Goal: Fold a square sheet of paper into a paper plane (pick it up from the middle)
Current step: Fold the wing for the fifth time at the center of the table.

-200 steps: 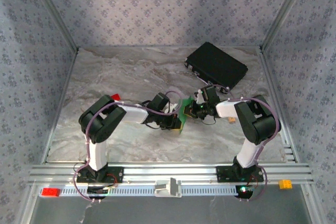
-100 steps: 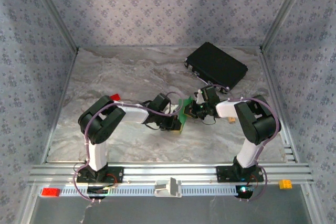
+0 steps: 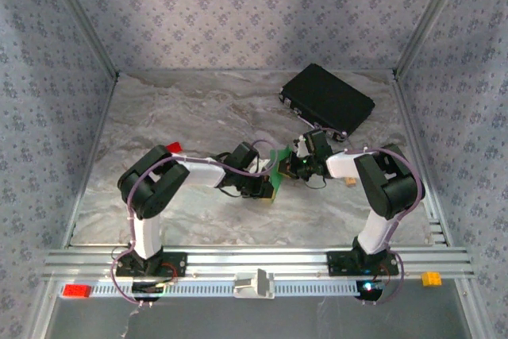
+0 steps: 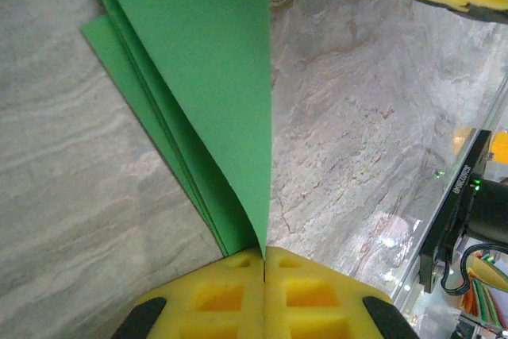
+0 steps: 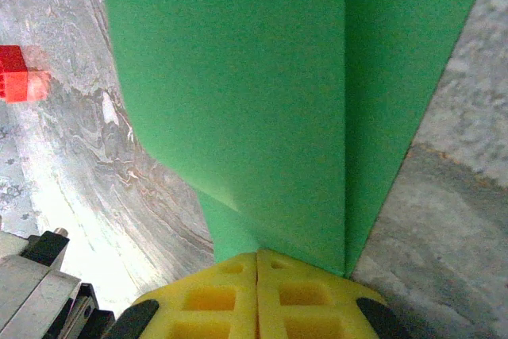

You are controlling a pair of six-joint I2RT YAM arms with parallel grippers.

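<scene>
Green paper (image 3: pixel 277 166) sits on near side of black case (image 3: pixel 327 99), well apart from it, between the two wrists. Unclear whether it touches worktop (image 3: pixel 182 109).
Left jaws: closed tight, pinching paper edge.
Right jaws: closed tight, pinching paper's right side, about midway along.
Done, by judgement: paper picked up, several folds in. Left wrist view shows stacked layers; right wrist view shows a sharp lengthwise crease.
Left, by judgement: not yet a slim pointed dart. Wing folds, final crease and set-down remain.
Red block (image 3: pixel 174 148) lies far from case, untouched.

Robot lab cell: alu frame rails (image 3: pixel 238 260), wallpapered panels (image 3: pixel 238 5), marble-look tabletop (image 3: pixel 198 109).
</scene>
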